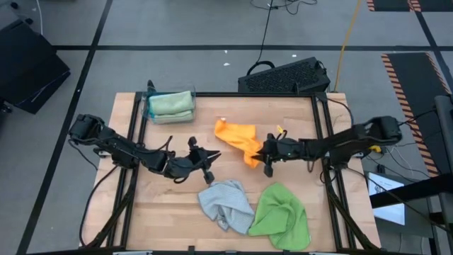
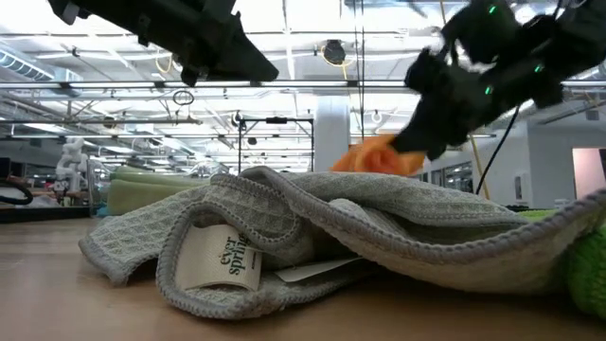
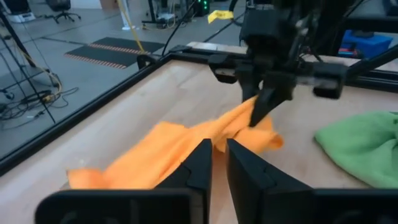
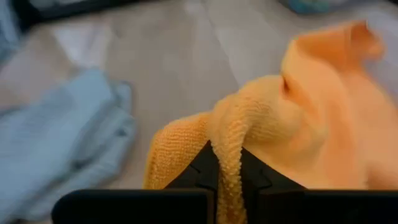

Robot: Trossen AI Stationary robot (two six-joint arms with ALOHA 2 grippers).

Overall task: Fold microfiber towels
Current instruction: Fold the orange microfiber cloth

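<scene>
At table centre, right pincer [image 1: 263,154] pinches orange towel [image 1: 237,136] edge; left pincer [image 1: 207,162] nearly closed, empty.

We recorded an orange towel [image 1: 237,137]; a light grey towel [image 1: 225,203], waffle-textured, with a white label [image 2: 222,259] printed in dark letters; a bright green towel [image 1: 281,215]; pale sage green towels [image 1: 170,104]; a light wooden tabletop [image 1: 170,195]; and dark grippers.
</scene>
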